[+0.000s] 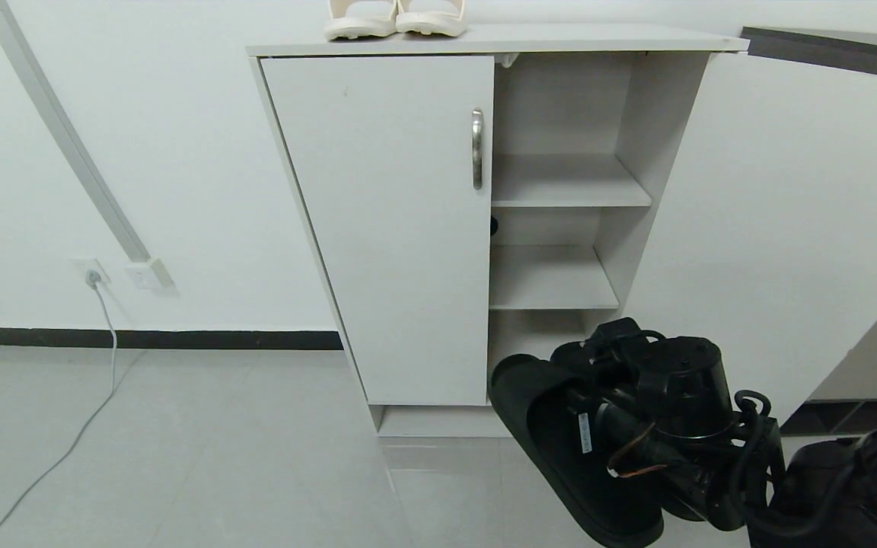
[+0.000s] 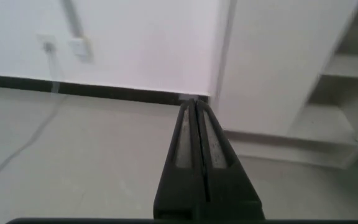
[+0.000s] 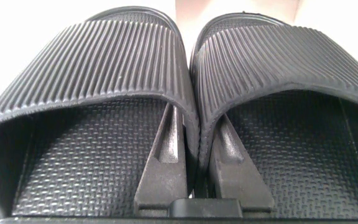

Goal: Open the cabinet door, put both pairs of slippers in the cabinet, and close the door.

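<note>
- Right now the black slippers point(image 1: 560, 449) hang off the floor, just in front of the cabinet point(image 1: 484, 38) and low down by its open right half.
- The pair is held side by side. In the head view its long axis runs on a slant, from a far-left end near the bottom compartment to a near-right end.
- In the right wrist view the ribbed straps arch over the fingers and the toe ends point away from the wrist.
- The right gripper point(image 3: 196, 118) is clenched on the pair: one finger sits inside each slipper, pinching the two touching inner edges between them.
- The left gripper point(image 2: 196, 109) is clenched on nothing, its fingers pressed together above the floor, left of the cabinet.
- The left door point(image 1: 385, 228) is closed, its handle point(image 1: 476, 148) upright. The right door point(image 1: 781, 213) is swung wide to the right, baring two shelves point(image 1: 560, 183).
- The cream slippers point(image 1: 397, 19) lie on the cabinet top, side by side.
</note>
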You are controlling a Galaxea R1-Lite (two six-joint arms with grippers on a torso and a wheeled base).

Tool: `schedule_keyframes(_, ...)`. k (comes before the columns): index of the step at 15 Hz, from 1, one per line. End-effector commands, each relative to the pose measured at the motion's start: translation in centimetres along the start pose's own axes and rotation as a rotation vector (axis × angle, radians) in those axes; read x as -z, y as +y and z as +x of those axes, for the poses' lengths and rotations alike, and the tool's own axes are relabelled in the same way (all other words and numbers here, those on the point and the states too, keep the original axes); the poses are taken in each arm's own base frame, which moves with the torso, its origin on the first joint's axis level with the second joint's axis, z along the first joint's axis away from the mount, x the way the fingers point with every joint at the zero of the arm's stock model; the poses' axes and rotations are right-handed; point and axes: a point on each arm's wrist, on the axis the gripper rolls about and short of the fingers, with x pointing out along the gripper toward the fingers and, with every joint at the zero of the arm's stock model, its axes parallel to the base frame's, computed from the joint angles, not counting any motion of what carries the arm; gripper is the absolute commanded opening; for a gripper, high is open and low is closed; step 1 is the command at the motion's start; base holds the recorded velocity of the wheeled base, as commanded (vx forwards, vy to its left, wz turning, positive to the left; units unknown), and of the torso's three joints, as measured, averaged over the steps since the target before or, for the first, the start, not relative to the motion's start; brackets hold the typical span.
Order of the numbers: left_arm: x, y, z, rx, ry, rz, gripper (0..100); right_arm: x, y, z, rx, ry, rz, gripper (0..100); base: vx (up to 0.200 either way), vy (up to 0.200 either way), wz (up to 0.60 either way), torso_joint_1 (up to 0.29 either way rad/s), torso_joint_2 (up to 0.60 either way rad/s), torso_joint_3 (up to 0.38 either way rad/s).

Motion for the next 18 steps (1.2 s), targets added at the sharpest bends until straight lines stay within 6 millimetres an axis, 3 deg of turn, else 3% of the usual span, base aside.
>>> schedule_keyframes(1, 1.0, -0.1, 0.2, 0.019, 0.020, 0.004, 0, 0.1, 0.0, 0.1, 0.000, 0.004, -0.002, 0, 0.000, 0.000, 0.00, 0.000, 0.00, 0.000)
schedule_keyframes(4, 1.0, -0.3, 0.1, 0.148, 0.023, 0.038, 0, 0.4, 0.2, 0.6, 0.000, -0.012, 0.004, 0, 0.000, 0.000, 0.00, 0.000, 0.00, 0.000)
schedule_keyframes(7, 1.0, -0.4, 0.1, 0.159, 0.021, 0.064, 0, 0.3, 0.9, 1.4, 0.008, -0.048, 0.011, 0, 0.000, 0.000, 0.00, 0.000, 0.00, 0.000)
schedule_keyframes(13, 1.0, -0.4, 0.1, 0.159, 0.023, 0.035, 0, -0.7, 6.1, 4.8, 0.183, -0.144, 0.048, 0, 0.000, 0.000, 0.00, 0.000, 0.00, 0.000)
schedule_keyframes(18, 1.0, -0.4, 0.1, 0.159, 0.023, 0.037, 0, -0.7, 6.6, 6.3, 0.286, -0.170, 0.103, 0, 0.000, -0.040, 0.00, 0.001, 0.00, 0.000)
